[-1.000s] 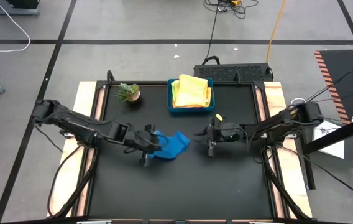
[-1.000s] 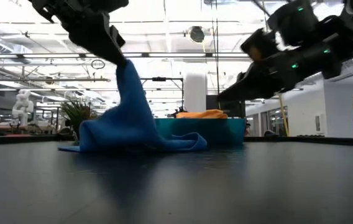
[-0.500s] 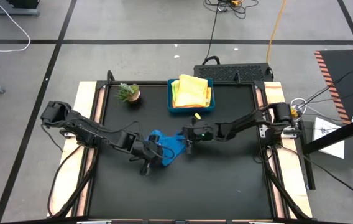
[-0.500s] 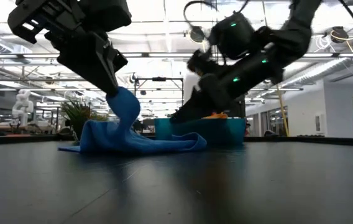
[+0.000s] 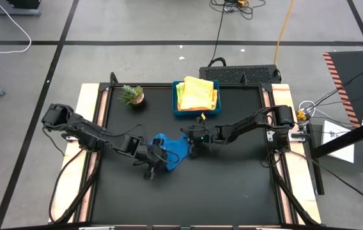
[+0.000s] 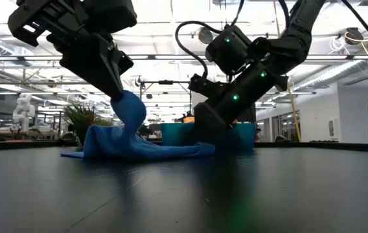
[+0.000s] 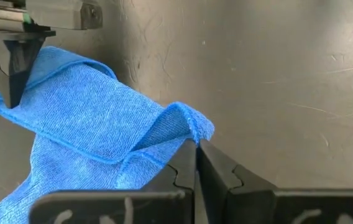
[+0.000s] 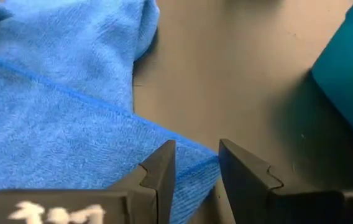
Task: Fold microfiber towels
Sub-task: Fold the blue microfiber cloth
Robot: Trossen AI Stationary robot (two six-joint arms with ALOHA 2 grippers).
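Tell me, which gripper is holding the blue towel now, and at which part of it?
The left gripper pinches the blue towel at a raised corner. The right gripper is open at its edge, holding nothing.

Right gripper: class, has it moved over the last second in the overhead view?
Yes. The right gripper has moved toward the left arm, from beside the blue tray to the blue towel.

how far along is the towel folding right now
Done: yellow and orange towels sit in the blue tray. In hand: left gripper pinches the crumpled blue towel; right gripper straddles its far corner, open. Left: flattening and folding it.
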